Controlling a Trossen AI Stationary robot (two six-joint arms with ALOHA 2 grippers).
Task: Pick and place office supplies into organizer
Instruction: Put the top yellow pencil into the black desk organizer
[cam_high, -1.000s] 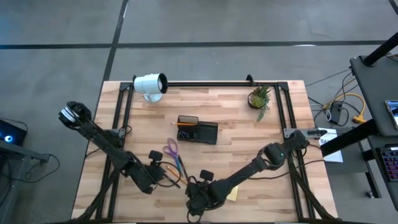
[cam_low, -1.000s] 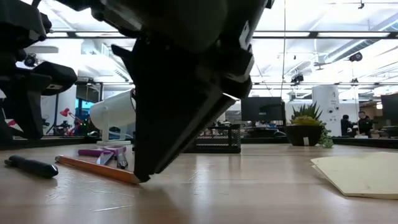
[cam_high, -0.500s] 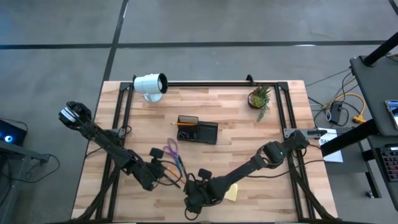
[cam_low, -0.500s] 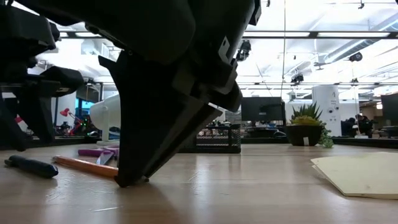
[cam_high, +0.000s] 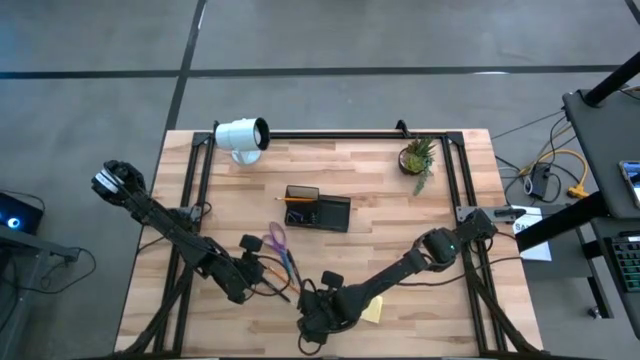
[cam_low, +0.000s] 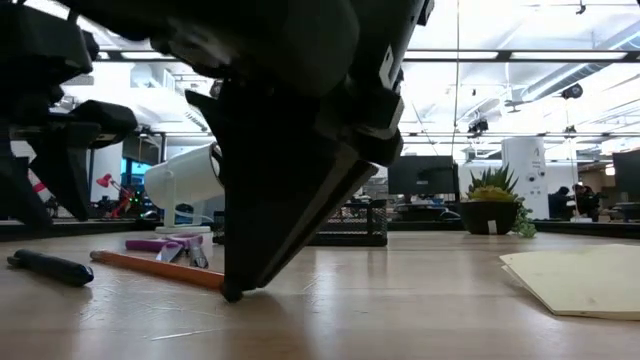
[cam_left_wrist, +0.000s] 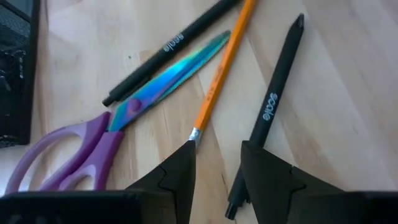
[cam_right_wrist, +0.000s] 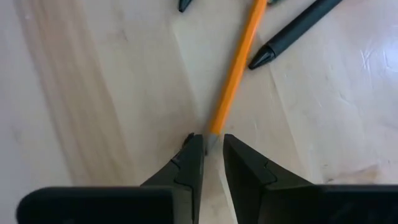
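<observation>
Over the last second the right gripper (cam_right_wrist: 211, 146) was slid a little along the table (cam_high: 450, 260) and back, and it was brought to rest with its tips on the wood at the near end of the orange pencil (cam_right_wrist: 239, 62). The pencil itself was shifted only slightly, so no item had yet been lifted and the pick appeared to be only at the lining-up stage. The fingers were held narrowly apart with the pencil's end at the mouth of the gap, and nothing was clamped. The left gripper (cam_left_wrist: 216, 155) was held open and empty just above the other end of the same pencil, with the purple scissors (cam_left_wrist: 93, 149) to one side of it and a black pen (cam_left_wrist: 277, 87) by its other finger. A word like "scale" was printed on that pen and on a second black pen (cam_left_wrist: 168, 50) farther ahead. The organizer (cam_high: 318, 212) was left well beyond both grippers, and the yellow pad (cam_high: 373, 310) just beside the right one.
</observation>
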